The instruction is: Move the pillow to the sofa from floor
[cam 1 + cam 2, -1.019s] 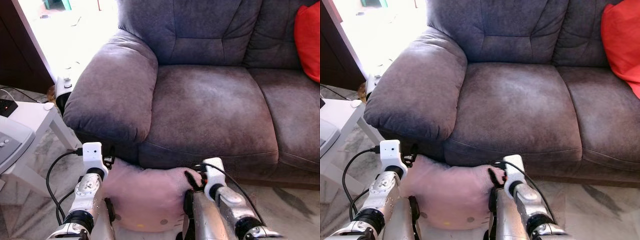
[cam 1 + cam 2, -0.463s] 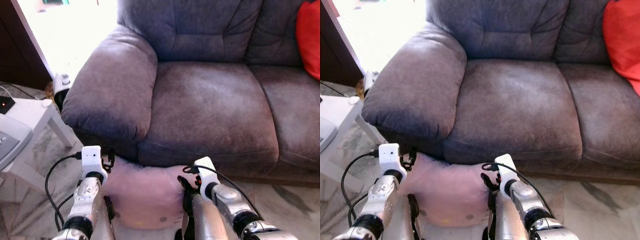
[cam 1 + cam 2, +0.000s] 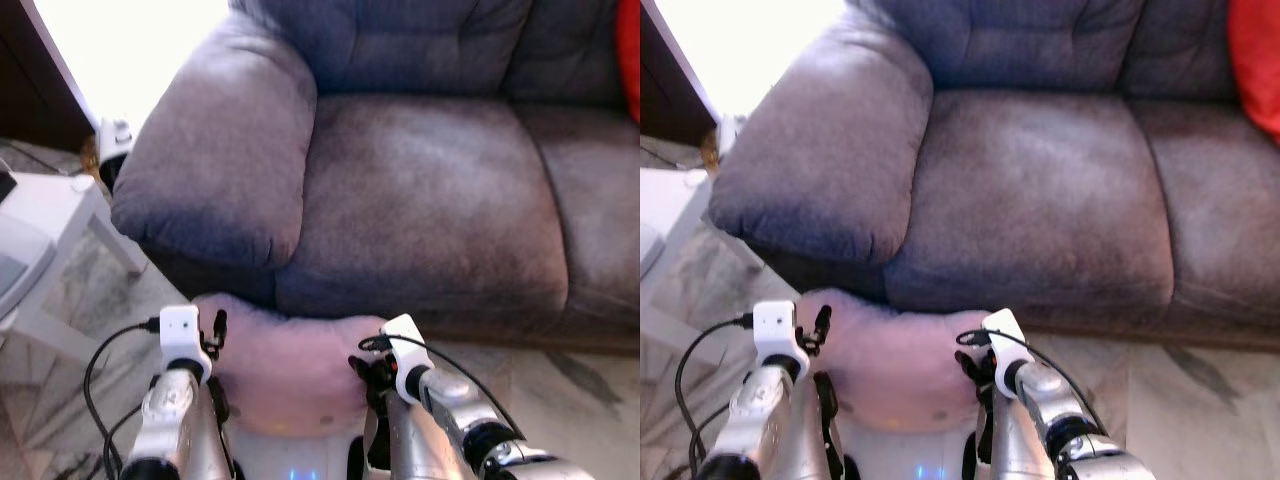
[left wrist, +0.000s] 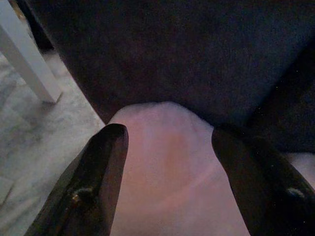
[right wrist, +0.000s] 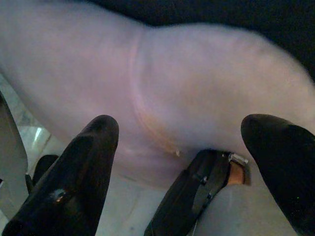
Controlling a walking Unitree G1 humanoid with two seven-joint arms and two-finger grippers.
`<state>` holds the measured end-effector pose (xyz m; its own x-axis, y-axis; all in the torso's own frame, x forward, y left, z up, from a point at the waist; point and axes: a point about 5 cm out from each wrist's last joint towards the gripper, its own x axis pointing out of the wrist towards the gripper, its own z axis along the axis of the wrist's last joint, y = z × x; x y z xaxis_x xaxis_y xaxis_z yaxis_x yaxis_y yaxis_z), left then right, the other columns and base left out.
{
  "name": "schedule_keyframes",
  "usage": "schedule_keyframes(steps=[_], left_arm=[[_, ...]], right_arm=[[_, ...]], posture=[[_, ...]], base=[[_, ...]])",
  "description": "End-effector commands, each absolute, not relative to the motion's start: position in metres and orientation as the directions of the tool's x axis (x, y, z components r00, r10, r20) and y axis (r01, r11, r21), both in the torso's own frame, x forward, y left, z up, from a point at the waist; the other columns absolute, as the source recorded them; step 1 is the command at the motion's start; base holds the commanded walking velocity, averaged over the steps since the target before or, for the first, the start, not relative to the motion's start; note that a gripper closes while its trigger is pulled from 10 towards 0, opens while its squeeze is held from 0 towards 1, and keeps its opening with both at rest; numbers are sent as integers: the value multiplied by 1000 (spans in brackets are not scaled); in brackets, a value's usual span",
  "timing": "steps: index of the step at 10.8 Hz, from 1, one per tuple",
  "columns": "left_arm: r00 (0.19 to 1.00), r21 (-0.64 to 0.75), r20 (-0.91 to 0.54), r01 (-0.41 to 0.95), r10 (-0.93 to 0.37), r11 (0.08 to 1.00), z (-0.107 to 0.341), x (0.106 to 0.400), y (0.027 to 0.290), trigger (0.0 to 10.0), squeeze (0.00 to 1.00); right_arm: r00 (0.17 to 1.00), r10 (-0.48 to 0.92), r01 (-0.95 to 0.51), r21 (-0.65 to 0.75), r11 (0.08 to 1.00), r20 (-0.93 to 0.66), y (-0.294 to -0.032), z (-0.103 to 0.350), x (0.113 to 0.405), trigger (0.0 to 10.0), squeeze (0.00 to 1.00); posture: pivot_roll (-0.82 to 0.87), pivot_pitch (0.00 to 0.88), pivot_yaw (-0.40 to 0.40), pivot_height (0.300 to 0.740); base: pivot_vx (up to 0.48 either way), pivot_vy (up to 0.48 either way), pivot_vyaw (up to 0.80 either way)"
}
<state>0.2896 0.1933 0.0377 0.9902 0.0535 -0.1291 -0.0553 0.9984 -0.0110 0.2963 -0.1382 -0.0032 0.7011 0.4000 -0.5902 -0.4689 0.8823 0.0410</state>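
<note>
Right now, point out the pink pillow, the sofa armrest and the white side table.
pink pillow (image 3: 290, 365), left eye view, middle of its top face
sofa armrest (image 3: 215, 165), left eye view, its padded top
white side table (image 3: 50, 215), left eye view, tabletop

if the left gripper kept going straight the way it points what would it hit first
Most likely the pink pillow lying between its open jaws; past that, the dark sofa front. Depth is hard to judge.

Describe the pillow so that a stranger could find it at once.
Start at the grey sofa. Low before its front edge, below the big armrest, a pale pink fluffy pillow sits between both grippers. Nothing else nearby is pink and soft; the white side table stands further left.
</note>
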Motion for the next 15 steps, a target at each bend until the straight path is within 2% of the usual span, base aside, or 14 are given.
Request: schedule_keyframes(steps=[1, 5, 8, 10, 11, 15], left_arm=[[987, 2, -154, -44, 44, 999, 33, 283, 193, 10000, 0], [991, -2, -127, -40, 39, 999, 42, 280, 191, 10000, 0], [993, 3, -118, -15, 15, 1000, 49, 276, 192, 10000, 0], [997, 26, -46, -61, 62, 998, 69, 280, 215, 10000, 0], [999, 66, -21, -28, 30, 997, 80, 281, 214, 10000, 0], [1000, 58, -30, 3, -1, 998, 82, 271, 201, 10000, 0]], right_arm=[[688, 395, -476, 33, 879, -608, -138, -8, 292, 10000, 0], [793, 317, -420, -91, 903, -521, -145, 11, 311, 10000, 0], [802, 290, -410, -127, 903, -522, -147, 11, 311, 10000, 0], [835, 271, -377, -140, 916, -479, -149, 19, 318, 10000, 0], [850, 262, -358, -137, 923, -457, -148, 24, 321, 10000, 0], [848, 265, -367, -149, 918, -458, -150, 21, 319, 10000, 0]], posture=[[211, 294, -57, 502], [226, 307, -56, 502], [233, 311, -55, 502], [245, 329, -52, 502], [259, 344, -49, 502], [276, 370, -47, 502]], base=[[0, 0, 0], [0, 0, 0], [0, 0, 0], [0, 0, 0], [0, 0, 0], [0, 0, 0]])
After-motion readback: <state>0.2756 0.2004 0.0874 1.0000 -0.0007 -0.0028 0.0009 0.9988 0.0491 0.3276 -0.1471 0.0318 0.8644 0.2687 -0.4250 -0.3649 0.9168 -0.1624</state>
